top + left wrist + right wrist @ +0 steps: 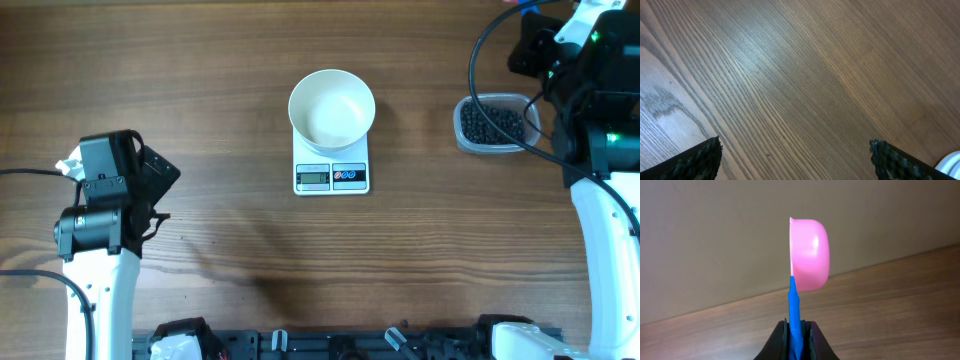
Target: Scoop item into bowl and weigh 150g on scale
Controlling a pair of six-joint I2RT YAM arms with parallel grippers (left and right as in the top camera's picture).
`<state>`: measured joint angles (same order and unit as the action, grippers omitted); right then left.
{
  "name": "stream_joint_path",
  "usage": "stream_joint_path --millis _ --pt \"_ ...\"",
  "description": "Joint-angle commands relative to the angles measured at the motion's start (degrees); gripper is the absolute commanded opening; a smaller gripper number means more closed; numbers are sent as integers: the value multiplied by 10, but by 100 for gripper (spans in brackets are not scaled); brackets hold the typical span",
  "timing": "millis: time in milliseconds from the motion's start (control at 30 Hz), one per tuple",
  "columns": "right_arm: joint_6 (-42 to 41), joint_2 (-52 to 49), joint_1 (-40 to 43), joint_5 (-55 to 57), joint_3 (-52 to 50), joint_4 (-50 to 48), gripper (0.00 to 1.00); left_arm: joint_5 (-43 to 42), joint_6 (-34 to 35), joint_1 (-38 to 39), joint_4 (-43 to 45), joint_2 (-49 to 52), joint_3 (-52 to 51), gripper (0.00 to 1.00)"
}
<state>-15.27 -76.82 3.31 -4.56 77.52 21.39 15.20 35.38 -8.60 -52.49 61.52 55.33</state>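
The white bowl [332,108] stands on the white scale [332,178] at the table's middle, and its inside looks bare. The black bean-like item [491,123] fills a clear tub [462,135] at the right. My right gripper [796,325] is shut on the blue handle [794,305] of a pink scoop [810,255], held up on its side above the table; from overhead this gripper [530,45] is at the far right, behind the tub. My left gripper [158,175] hangs open at the left over bare wood, its fingertips [700,160] wide apart around nothing.
Cables run from the right arm [600,110] over the tub's far side. A white edge [952,162] shows at the bottom right of the left wrist view. A dark rail [330,345] lines the table's front edge.
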Motion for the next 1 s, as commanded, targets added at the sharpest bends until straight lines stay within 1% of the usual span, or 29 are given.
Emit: stream_joint_path --millis 0,133,200,267,433,633,733,833,933,967 --pt "46 -1 1 14 8 0 4 7 -4 -3 1 2 -2 100" --pt "125 -7 2 14 8 7 4 7 -4 -3 1 2 -2 100" --pt "144 -16 2 14 8 5 4 7 -4 -3 1 2 -2 100" --pt "144 -26 1 14 8 4 4 7 -4 -3 1 2 -2 100" --pt "107 -49 2 14 8 -4 4 7 -4 -3 1 2 -2 100" --pt "135 -59 2 14 8 -14 4 7 -4 -3 1 2 -2 100" --pt "138 -59 2 14 8 -14 4 2 -2 -3 37 2 -2 100" --pt "137 -59 1 11 8 -10 4 -72 -2 -3 84 2 -2 100" --pt "135 -59 1 2 8 8 4 -93 -7 -3 108 2 -2 100" --pt "131 -59 1 -7 8 20 4 -106 -28 -3 114 2 -2 100"
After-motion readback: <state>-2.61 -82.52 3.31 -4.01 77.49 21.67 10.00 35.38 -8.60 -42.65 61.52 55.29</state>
